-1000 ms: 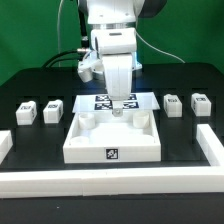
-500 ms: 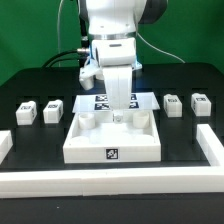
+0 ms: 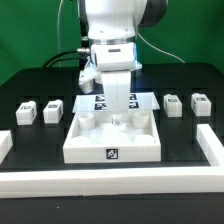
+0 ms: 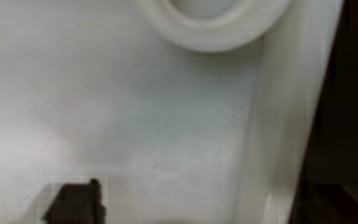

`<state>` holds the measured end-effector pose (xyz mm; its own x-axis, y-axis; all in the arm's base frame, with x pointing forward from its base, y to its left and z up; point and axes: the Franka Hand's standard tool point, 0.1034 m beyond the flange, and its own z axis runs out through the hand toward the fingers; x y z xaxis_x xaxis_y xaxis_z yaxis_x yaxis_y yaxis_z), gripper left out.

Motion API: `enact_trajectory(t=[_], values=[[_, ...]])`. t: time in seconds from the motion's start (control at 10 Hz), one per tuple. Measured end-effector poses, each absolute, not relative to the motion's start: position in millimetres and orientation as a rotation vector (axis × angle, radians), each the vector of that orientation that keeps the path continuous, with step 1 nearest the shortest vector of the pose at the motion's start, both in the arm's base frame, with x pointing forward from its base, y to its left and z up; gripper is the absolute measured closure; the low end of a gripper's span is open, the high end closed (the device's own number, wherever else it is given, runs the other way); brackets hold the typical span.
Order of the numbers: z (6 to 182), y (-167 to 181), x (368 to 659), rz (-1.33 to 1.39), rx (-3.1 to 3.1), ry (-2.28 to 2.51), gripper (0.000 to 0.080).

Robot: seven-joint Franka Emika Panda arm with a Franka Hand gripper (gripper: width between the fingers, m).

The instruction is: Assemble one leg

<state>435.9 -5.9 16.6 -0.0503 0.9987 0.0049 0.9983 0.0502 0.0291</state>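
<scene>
Four small white legs with marker tags lie on the black table: two at the exterior view's left (image 3: 26, 110) (image 3: 53, 108) and two at its right (image 3: 174, 104) (image 3: 200, 104). My gripper (image 3: 118, 117) hangs straight down over the back part of the large white tray (image 3: 90, 150), far from every leg. In the wrist view one dark fingertip (image 4: 75, 203) stands over the tray's white floor (image 4: 140, 130), with a round corner socket (image 4: 211, 25) beyond it. The jaws stand wide apart with the tray's back wall between them.
The marker board (image 3: 146, 99) lies just behind the tray. White rails border the table at the front (image 3: 110, 180), the exterior view's left (image 3: 4, 143) and its right (image 3: 212, 145).
The arm has come down a little, bringing the gripper lower over the tray's back part. The legs and tray have not moved.
</scene>
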Motion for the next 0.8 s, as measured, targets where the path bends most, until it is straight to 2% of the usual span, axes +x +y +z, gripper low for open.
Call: enact_trajectory(t=[0.1, 0.2, 0.3, 0.4, 0.8], values=[[16.1, -5.9, 435.5, 0.037, 2.154, 2.265, 0.0426], [15.9, -5.9, 435.3, 0.037, 2.155, 2.265, 0.0562], [15.7, -5.9, 435.0, 0.036, 2.155, 2.266, 0.0562], [15.8, -6.3, 435.3, 0.037, 2.156, 2.263, 0.0733], [15.8, -6.5, 435.3, 0.037, 2.156, 2.263, 0.0744]])
